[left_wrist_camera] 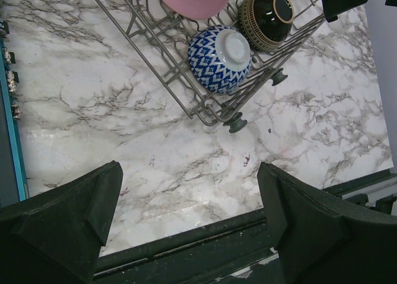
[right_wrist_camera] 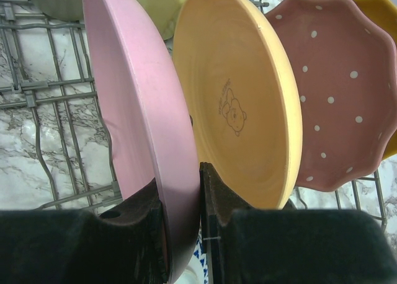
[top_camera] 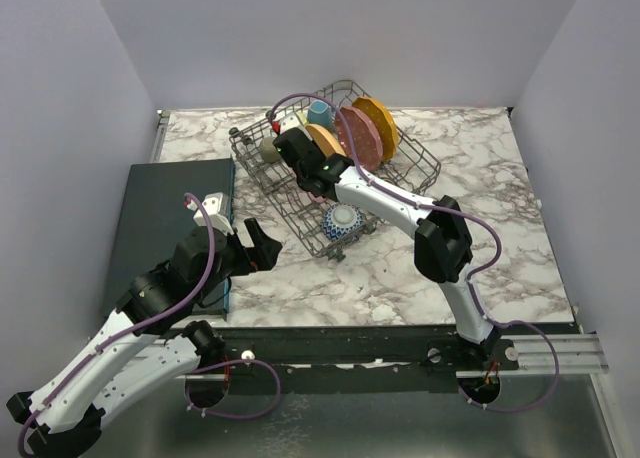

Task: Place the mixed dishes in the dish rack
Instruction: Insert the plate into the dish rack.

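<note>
Pink plate is on edge inside the dish rack, pinched at its rim by the right gripper. Its fingers are narrow, one pad on each face. The plate is at the end of the plate row nearest the rack's middle, just beside the peach plate. The scalloped dotted plate and orange plate are lined up beyond it, toward the rack's far right corner. Whether the far rim is seated between tines cannot be told, as that side is hidden.

Step is judged to be slot-in and release. To be done well:
- The plate is kept upright and parallel to the peach one.
- It is lowered until its weight is taken by the wires.
- Only then are the fingers eased apart.
- Withdrawal is made back along the plate's own plane, so no neighbour is clipped.

Risk: if released unseated, the plate is likely tipped onto the peach plate.

Blue-patterned bowl and dark brown bowl are parked at the rack's near corner, off that path. Left gripper is hung over the bare table between the dark mat and the rack, fingers wide, nothing held. It is not needed for this step.
</note>
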`<action>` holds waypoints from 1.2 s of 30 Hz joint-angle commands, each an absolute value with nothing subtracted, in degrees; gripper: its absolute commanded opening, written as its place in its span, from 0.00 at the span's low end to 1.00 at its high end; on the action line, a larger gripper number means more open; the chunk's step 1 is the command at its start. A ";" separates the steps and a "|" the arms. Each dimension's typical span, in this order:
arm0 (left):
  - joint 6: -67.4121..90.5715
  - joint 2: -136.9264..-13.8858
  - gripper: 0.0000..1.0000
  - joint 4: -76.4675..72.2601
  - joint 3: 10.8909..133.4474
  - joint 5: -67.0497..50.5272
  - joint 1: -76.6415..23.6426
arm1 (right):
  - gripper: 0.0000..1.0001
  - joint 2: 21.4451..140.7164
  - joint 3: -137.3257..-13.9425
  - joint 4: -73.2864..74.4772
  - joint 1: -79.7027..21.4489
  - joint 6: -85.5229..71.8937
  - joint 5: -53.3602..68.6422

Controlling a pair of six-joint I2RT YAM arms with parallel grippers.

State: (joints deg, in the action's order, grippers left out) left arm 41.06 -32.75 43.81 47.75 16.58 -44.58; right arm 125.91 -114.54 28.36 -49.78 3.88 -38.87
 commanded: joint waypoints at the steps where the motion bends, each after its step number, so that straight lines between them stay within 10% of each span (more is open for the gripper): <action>1: 40.46 -32.77 0.99 43.02 47.30 18.02 -44.21 | 0.00 128.67 -113.73 29.41 -48.78 3.01 -37.42; 15: 40.52 -32.82 0.99 43.06 47.29 18.02 -44.12 | 0.01 128.42 -111.96 30.41 -48.57 1.36 -37.32; 36: 40.43 -33.11 0.99 43.07 47.30 17.67 -43.86 | 0.42 126.87 -112.56 31.28 -48.65 0.17 -36.43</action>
